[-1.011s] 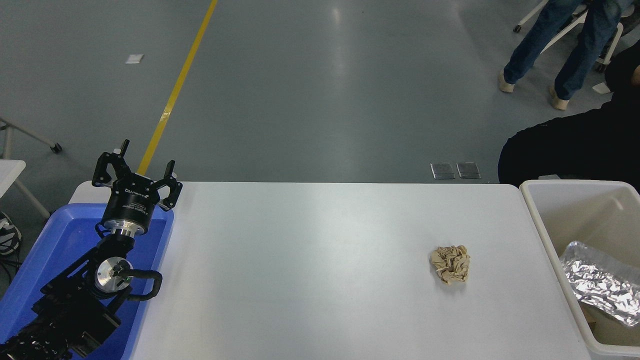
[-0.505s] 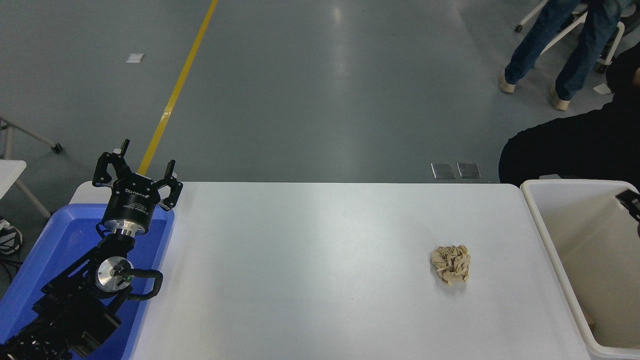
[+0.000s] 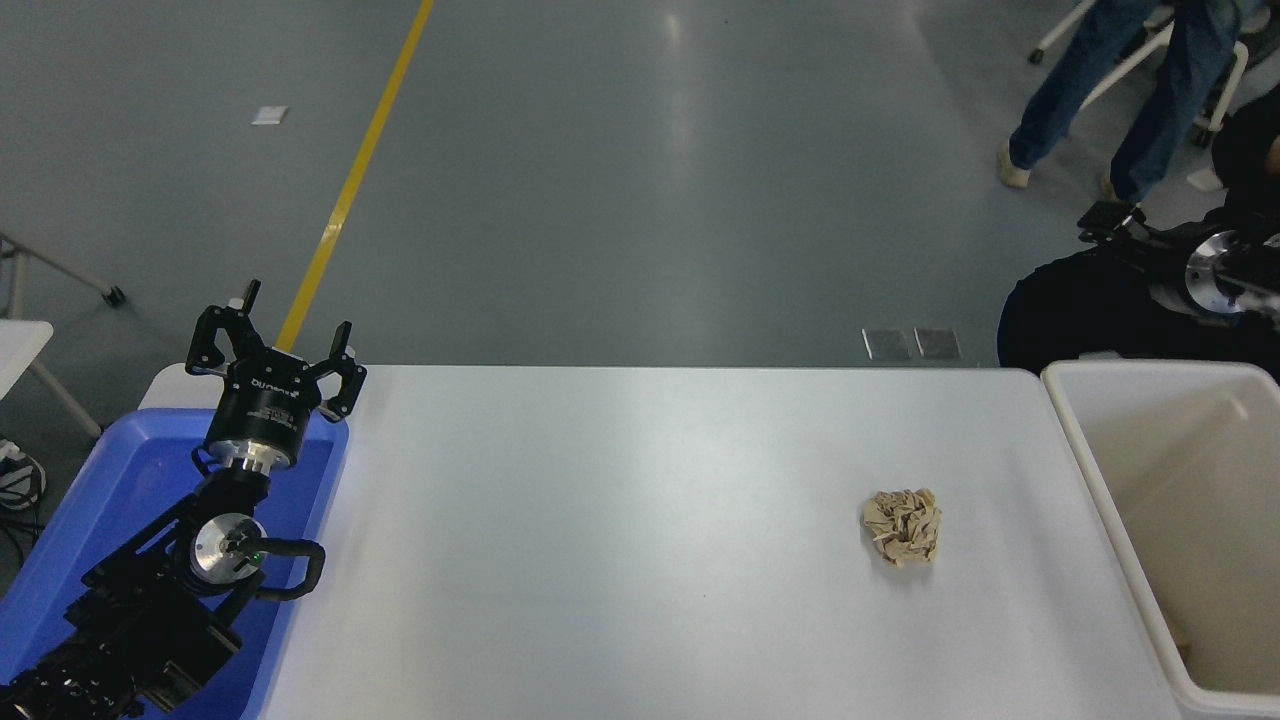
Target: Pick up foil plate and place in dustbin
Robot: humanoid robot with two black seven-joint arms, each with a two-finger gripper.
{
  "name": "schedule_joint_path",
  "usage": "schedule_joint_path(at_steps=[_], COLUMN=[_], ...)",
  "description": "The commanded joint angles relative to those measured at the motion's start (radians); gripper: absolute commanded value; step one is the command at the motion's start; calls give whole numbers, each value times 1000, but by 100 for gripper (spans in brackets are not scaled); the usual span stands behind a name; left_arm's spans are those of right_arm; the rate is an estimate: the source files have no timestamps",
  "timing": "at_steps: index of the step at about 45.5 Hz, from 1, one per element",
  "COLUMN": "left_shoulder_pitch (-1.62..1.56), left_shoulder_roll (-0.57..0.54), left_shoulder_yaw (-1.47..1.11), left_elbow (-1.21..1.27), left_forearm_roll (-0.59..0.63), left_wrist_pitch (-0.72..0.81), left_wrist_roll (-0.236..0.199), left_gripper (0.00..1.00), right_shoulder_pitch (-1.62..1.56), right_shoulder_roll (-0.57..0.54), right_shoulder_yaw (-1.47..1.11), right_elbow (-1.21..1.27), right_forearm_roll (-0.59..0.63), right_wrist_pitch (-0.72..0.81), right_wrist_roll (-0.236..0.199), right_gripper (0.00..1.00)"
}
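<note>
Foil plate is not showing anywhere; the dustbin is running off the right edge. My right pincer is dark against black, grip unreadable; my left pincer is resting released, its lettering unreadable.

Grey floor, yellow line

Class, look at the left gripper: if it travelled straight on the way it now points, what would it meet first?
Probably nothing: the left gripper, jaws open, points past the table's far edge over bare floor, though depth is unclear.
</note>
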Motion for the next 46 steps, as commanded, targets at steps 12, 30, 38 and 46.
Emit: schedule_joint_path(at_steps=[12, 30, 38, 46], left_shoulder_pitch=[1, 3, 1, 1], left_shoulder_roll=[0, 0, 0, 0], left_shoulder_yaw=[-2, -2, -2, -2], left_elbow=[1, 1, 1, 1], left_forearm_roll=[0, 0, 0, 0], left_wrist_pitch=[0, 1, 1, 1], left_wrist_roll=[0, 0, 0, 0], left_gripper=[98, 98, 98, 98], right_shoulder_pitch=[415, 609, 643, 642], right_shoulder_roll=[45, 45, 46, 49], right_shoulder_yaw=[-66, -119, -119, -119], right_elbow=[384, 634, 690, 690], right_forearm_roll=[-69, -156, -158, -158], right_wrist_pitch=[419, 453, 453, 453], right_wrist_roll=[-1, -18, -34, -42], right_gripper=[100, 100, 100, 100])
